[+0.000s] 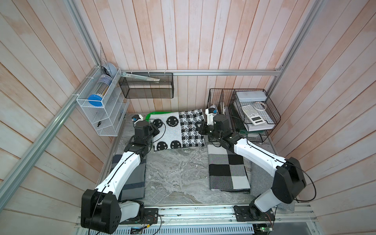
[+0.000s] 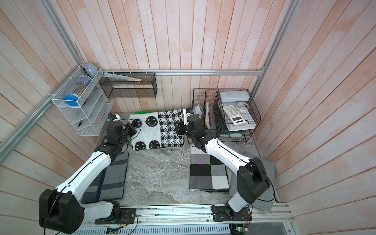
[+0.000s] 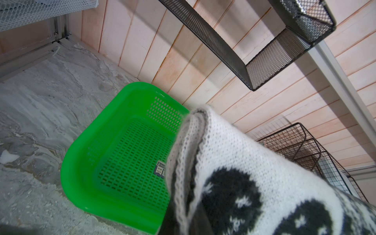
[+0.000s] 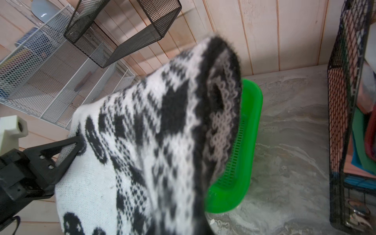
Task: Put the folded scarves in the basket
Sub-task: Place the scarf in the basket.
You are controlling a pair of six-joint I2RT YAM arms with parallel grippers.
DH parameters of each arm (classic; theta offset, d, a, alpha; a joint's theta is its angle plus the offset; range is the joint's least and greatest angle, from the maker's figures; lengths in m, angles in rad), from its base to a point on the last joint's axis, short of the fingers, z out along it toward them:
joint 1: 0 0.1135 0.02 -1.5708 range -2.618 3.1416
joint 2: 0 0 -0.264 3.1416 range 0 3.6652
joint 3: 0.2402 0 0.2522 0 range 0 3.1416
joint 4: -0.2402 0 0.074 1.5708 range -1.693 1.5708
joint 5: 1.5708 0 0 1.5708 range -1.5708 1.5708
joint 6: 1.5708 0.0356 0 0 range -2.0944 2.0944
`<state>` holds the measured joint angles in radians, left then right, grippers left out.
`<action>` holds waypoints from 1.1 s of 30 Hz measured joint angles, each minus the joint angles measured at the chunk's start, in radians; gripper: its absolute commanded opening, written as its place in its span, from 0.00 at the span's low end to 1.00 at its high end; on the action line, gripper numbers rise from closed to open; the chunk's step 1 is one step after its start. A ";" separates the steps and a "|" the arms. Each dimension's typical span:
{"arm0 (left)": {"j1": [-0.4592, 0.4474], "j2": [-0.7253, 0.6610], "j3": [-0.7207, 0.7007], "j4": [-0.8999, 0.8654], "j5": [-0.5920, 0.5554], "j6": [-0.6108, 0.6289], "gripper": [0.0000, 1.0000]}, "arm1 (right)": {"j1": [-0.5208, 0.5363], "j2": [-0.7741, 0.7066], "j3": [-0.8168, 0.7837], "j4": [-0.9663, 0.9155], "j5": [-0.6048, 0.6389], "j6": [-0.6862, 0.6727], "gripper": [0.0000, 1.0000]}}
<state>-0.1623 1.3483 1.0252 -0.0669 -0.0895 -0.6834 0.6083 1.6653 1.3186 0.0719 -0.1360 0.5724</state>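
Two hands, the left hand point(image 1: 156, 130) and the right hand point(image 1: 200, 127), clamp opposite edges of the folded scarf point(image 1: 179, 130) over the basket point(image 1: 150, 116) (back of the counter point(image 1: 179, 173)) — lowering and release probably remain.

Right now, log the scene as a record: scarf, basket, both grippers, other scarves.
scarf: smiley-and-houndstooth, folded, in the air over the basket
basket: green, partly under the scarf; visible floor bare but for a label
left gripper: shut on scarf's edge
right gripper: shut on scarf's opposite edge
others: grey plaid scarf and checked scarf, flat on the table
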 measured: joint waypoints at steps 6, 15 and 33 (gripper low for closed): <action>0.051 0.186 0.143 0.008 0.030 0.039 0.00 | -0.020 0.180 0.198 -0.029 -0.031 -0.027 0.00; 0.116 0.414 0.350 0.004 0.043 0.117 0.00 | -0.024 0.410 0.449 -0.093 -0.042 -0.036 0.00; 0.123 0.609 0.428 0.004 0.062 0.166 0.00 | -0.033 0.629 0.637 -0.212 -0.023 -0.050 0.00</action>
<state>-0.0391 1.9575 1.4536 -0.0631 -0.0277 -0.5175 0.5751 2.2944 1.9553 -0.1398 -0.1585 0.5224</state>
